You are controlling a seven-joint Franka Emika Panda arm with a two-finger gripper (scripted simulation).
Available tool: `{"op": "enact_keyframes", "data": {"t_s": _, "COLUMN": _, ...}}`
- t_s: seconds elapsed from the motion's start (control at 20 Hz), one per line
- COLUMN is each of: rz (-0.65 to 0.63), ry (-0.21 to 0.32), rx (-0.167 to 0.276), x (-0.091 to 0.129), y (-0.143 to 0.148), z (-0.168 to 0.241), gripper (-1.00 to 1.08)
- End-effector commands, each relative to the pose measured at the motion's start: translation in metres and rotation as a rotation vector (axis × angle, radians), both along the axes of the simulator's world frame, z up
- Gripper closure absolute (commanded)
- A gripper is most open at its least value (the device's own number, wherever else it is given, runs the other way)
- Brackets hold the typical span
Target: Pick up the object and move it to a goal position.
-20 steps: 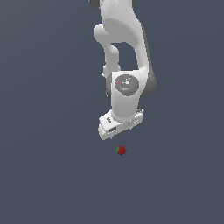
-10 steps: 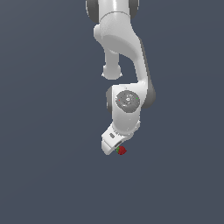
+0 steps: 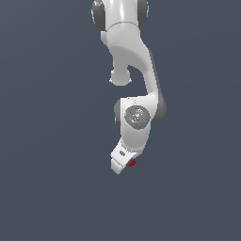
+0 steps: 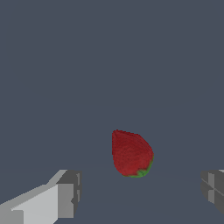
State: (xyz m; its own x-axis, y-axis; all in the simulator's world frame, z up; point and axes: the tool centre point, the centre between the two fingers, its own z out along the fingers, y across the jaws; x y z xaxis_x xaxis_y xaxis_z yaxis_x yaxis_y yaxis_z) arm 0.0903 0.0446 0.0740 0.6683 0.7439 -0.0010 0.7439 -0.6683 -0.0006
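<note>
Exterior view: rendered scene against a plain dark slate-blue table [image 3: 47,188], uniform in tone, no edges visible. White jointed robot arm [image 3: 134,70] reaching down from the top of the frame, bending through a round grey-capped joint and tilting toward the exterior view's left at its lower end. Claw [image 3: 123,164] at the arm's lowest point, low over the table, seen mostly from behind its white housing, so fingers not separately distinguishable here. Small patch of red, the strawberry [image 3: 132,163], peeking out at the housing's lower edge on the exterior view's right, mostly hidden by the claw body. Contact between strawberry and claw not determinable from this angle.

Wrist view: looked straight down past the fingers onto the same dark table [image 4: 109,52]. Strawberry [image 4: 131,153] shown large, deep red, with a sliver of green leafy cap at its rounded end, lying on the table. One finger [image 4: 65,194], white with a grey pad, visible on one side of the fruit; a second grey finger tip [image 4: 214,188] cut off at the opposite frame edge. Claw [image 4: 140,190] spread wide, jaws well apart, nothing gripped. Strawberry positioned in the gap between the two fingers, somewhat nearer the white finger than the other, clear table visible on both sides of it, touching neither pad.
</note>
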Motion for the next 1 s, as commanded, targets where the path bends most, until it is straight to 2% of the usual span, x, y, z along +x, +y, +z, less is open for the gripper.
{"op": "enact_keyframes", "data": {"t_s": 0.0, "rz": 0.011, "ry": -0.001, "rx": 0.000, "x": 0.001, "y": 0.000, "z": -0.001, "gripper": -0.92}}
{"op": "enact_keyframes", "data": {"t_s": 0.25, "rz": 0.007, "ry": 0.000, "rx": 0.000, "x": 0.001, "y": 0.000, "z": -0.005, "gripper": -0.92}}
{"op": "enact_keyframes", "data": {"t_s": 0.7, "rz": 0.012, "ry": -0.001, "rx": 0.000, "x": 0.000, "y": 0.000, "z": -0.046, "gripper": -0.92}}
{"op": "enact_keyframes", "data": {"t_s": 0.95, "rz": 0.012, "ry": -0.001, "rx": 0.000, "x": 0.001, "y": 0.000, "z": -0.052, "gripper": -0.92}}
